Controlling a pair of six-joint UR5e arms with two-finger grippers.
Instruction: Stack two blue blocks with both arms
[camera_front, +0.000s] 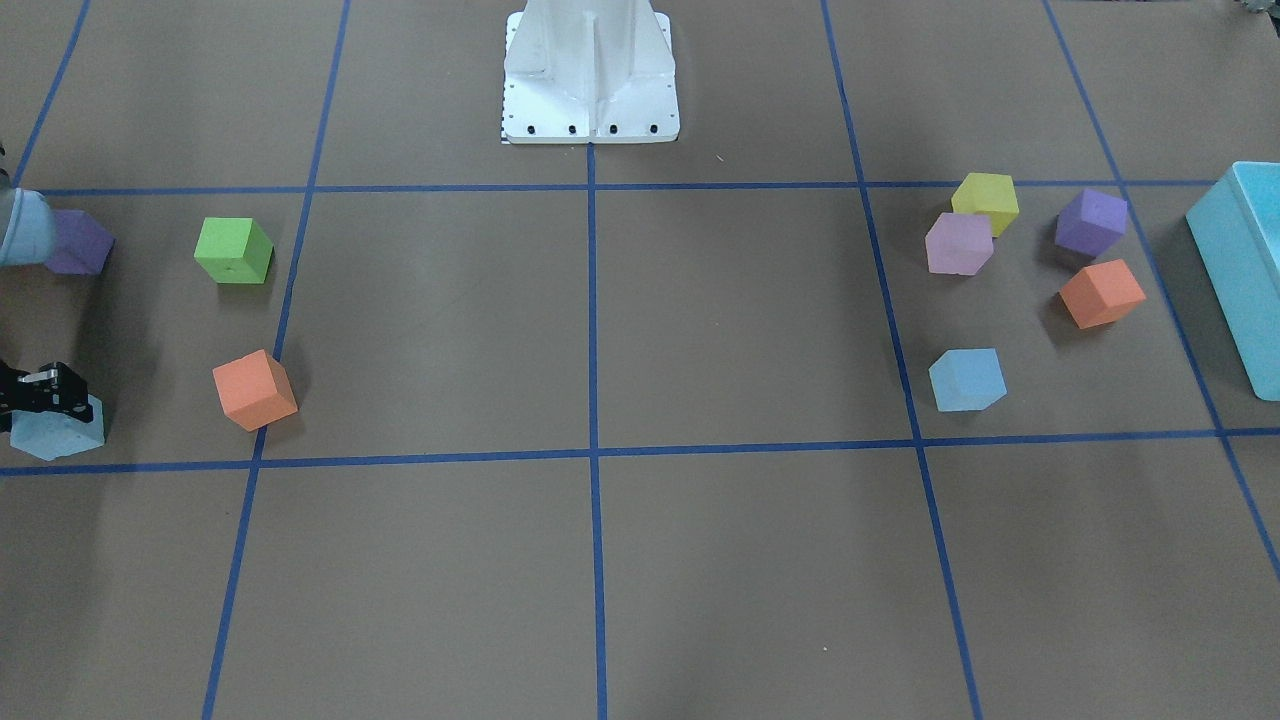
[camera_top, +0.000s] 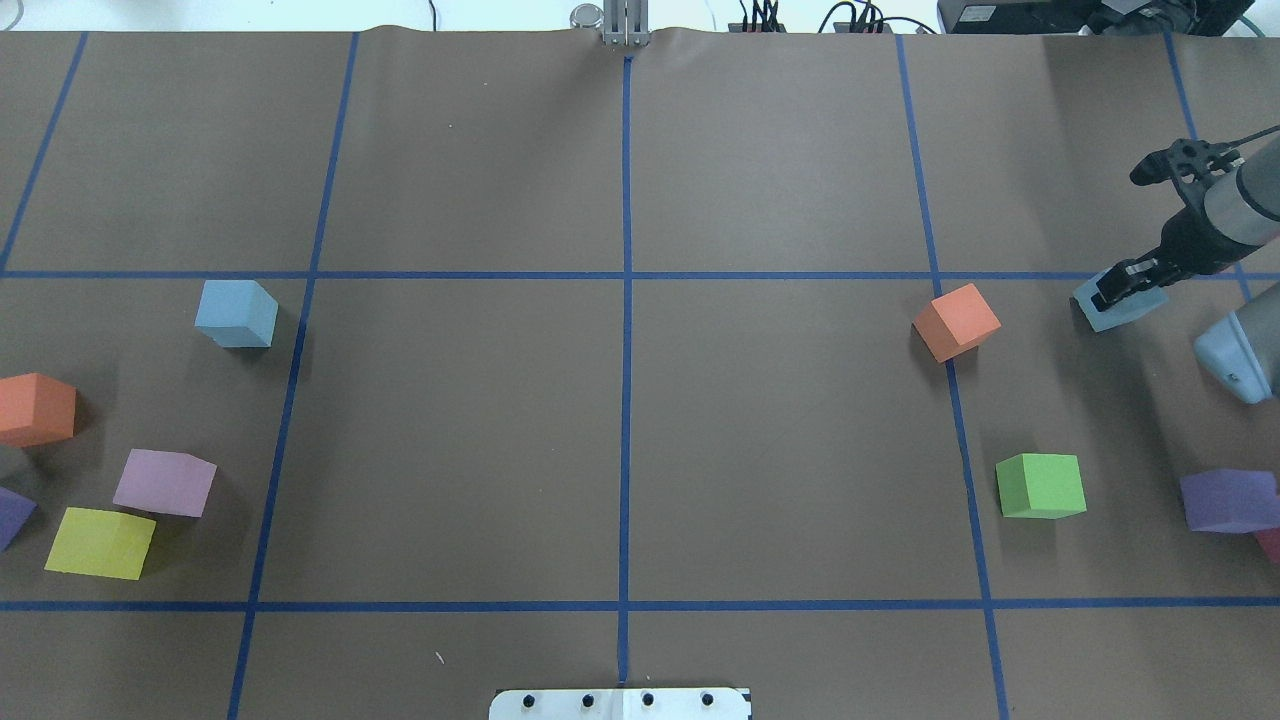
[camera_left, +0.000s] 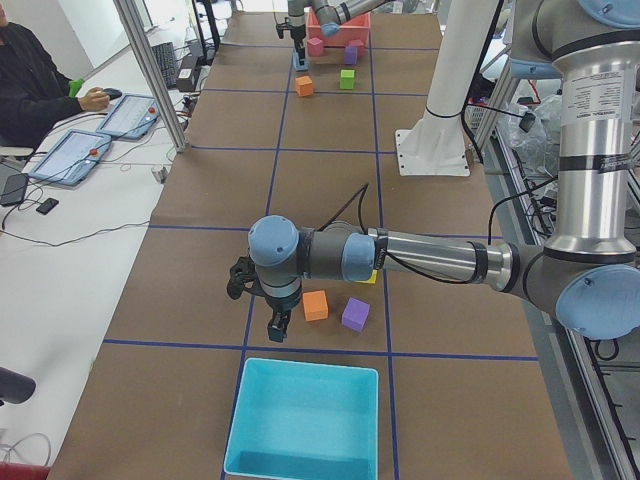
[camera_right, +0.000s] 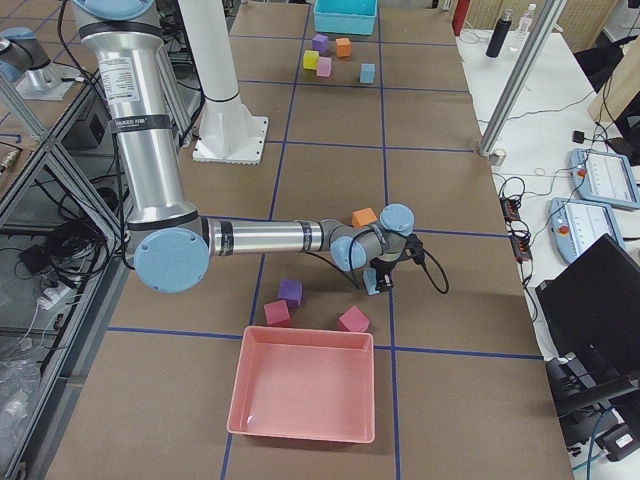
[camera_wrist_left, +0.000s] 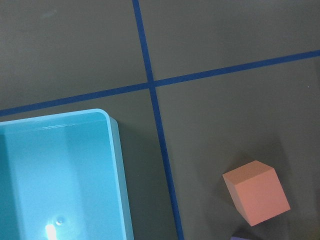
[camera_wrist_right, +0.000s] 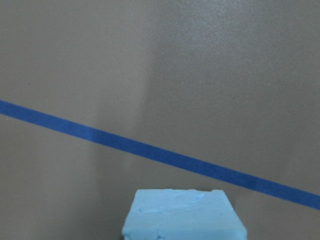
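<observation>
The right hand pinches one blue block at the overhead view's right edge. The other blue block sits at centre left on the worktop. Foam (light and squashy, I judge): squeeze opposite flat faces gently. Whether the left hand is spread, I cannot tell.
</observation>
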